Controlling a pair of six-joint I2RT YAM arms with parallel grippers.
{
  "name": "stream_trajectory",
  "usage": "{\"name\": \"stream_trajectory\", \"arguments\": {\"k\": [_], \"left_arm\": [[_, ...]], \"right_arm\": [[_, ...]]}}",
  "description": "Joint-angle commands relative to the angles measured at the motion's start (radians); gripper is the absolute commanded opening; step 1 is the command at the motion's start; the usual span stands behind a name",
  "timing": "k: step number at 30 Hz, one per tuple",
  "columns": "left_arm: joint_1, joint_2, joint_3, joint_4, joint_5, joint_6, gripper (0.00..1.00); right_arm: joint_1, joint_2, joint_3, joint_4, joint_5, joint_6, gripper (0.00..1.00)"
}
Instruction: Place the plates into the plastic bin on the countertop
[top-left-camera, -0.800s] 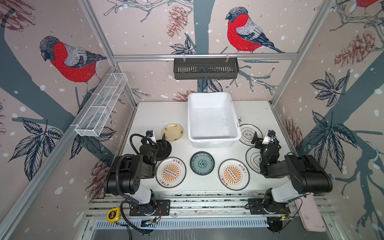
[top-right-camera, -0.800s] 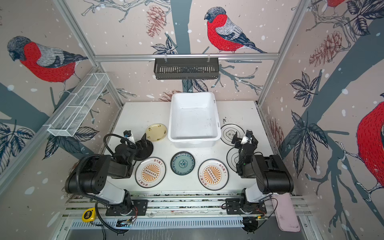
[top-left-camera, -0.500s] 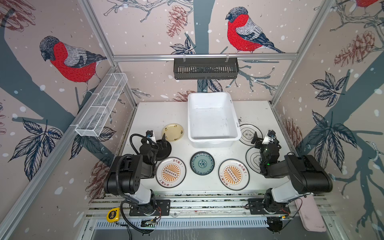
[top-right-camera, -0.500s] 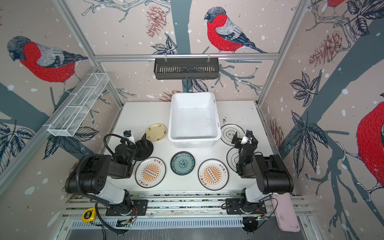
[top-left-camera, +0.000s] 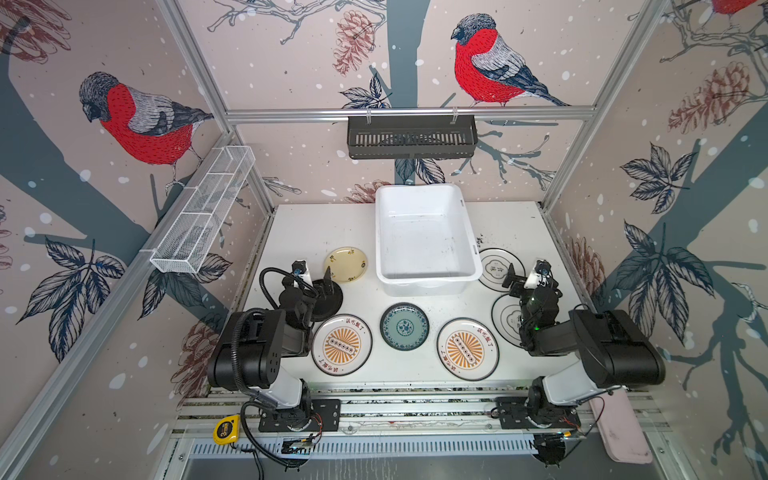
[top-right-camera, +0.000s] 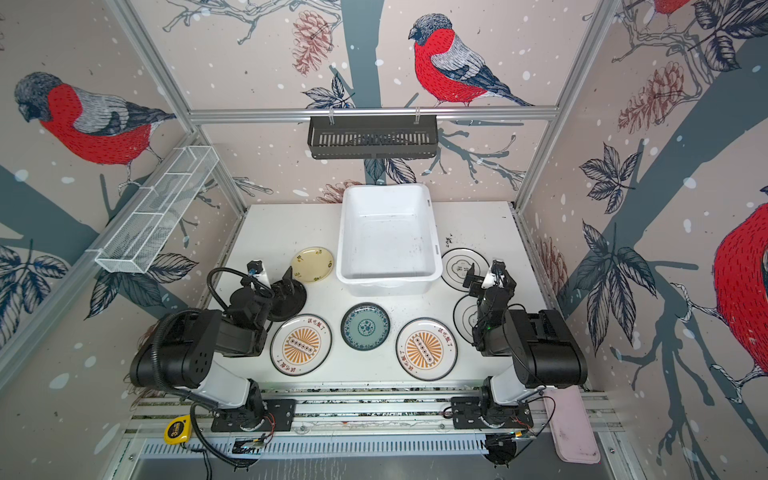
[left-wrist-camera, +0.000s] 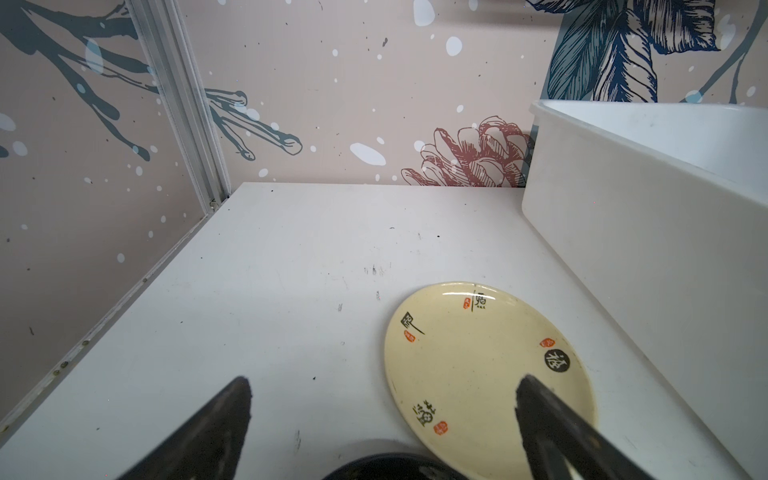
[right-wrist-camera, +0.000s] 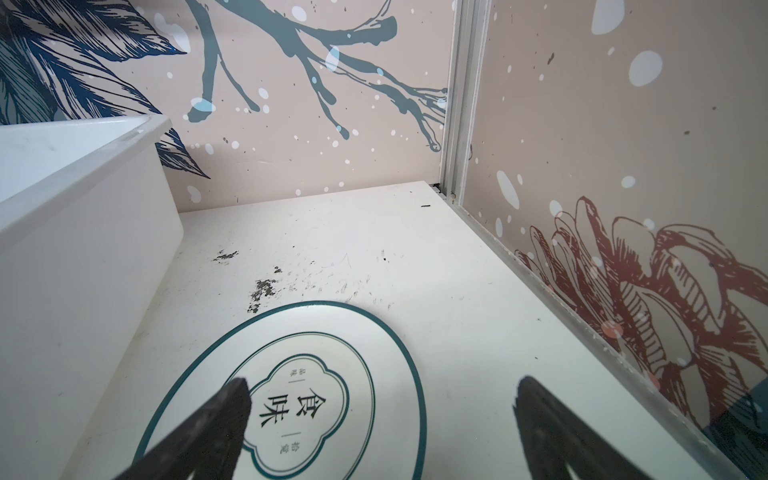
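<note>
The flat white speckled countertop (top-left-camera: 316, 224) carries everything. The white rectangular plastic bin (top-left-camera: 428, 286) stands at its rear middle, empty, and I'd guess it is there so either arm can reach it. All seven plates lie flat outside the bin, fanned about its near end, so none is placed yet.

A white orange-sunburst plate (top-left-camera: 341, 345) lies off the bin's near left corner and its sunburst twin (top-left-camera: 467, 349) off the near right; the red characters round their rims are too small to read. A white quatrefoil plate (right-wrist-camera: 307, 399) lies just right of the bin with 食味 at its centre. A second quatrefoil plate (top-left-camera: 507, 318), nearer the robot than the bin, is half hidden by the right arm. The teal patterned plate (top-left-camera: 404, 326) faces the bin's near wall. A black plate (top-left-camera: 332, 301) and a pale yellow plate (left-wrist-camera: 478, 353) lie left of the bin.

The left gripper (left-wrist-camera: 382, 384) hangs over the black plate's edge, beside the yellow one. The right gripper (right-wrist-camera: 382, 384) hangs over the quatrefoil plate. Both have their jaws spread wide and hold nothing, which looks ready for a rim pinch.
</note>
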Motion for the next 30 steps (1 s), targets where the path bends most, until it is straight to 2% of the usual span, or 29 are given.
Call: {"name": "stream_trajectory", "arguments": {"k": [1,11,14,19,22,24,30], "left_arm": [[-0.001,-0.002,0.004,0.019,0.005,0.011,0.99],[0.000,-0.002,0.002,0.019,0.004,0.011,0.98],[0.001,-0.005,-0.014,0.047,-0.041,-0.008,0.99],[0.001,-0.031,-0.031,0.062,-0.015,0.005,0.99],[0.001,-0.091,-0.015,-0.016,0.007,0.010,0.98],[0.001,-0.135,0.008,-0.097,0.009,0.009,0.98],[0.001,-0.241,0.066,-0.296,0.056,0.034,0.98]], "right_arm": [[0.002,-0.003,0.003,0.010,0.000,0.007,1.00],[0.001,-0.004,0.004,0.010,-0.001,0.007,1.00],[0.002,-0.004,0.004,0.011,0.000,0.007,1.00],[-0.002,-0.003,0.004,0.010,-0.007,0.009,1.00],[0.000,-0.005,0.002,0.012,0.000,0.007,1.00],[0.001,-0.017,0.004,-0.001,0.046,0.023,1.00],[-0.006,-0.152,0.160,-0.412,0.196,0.098,1.00]]}}
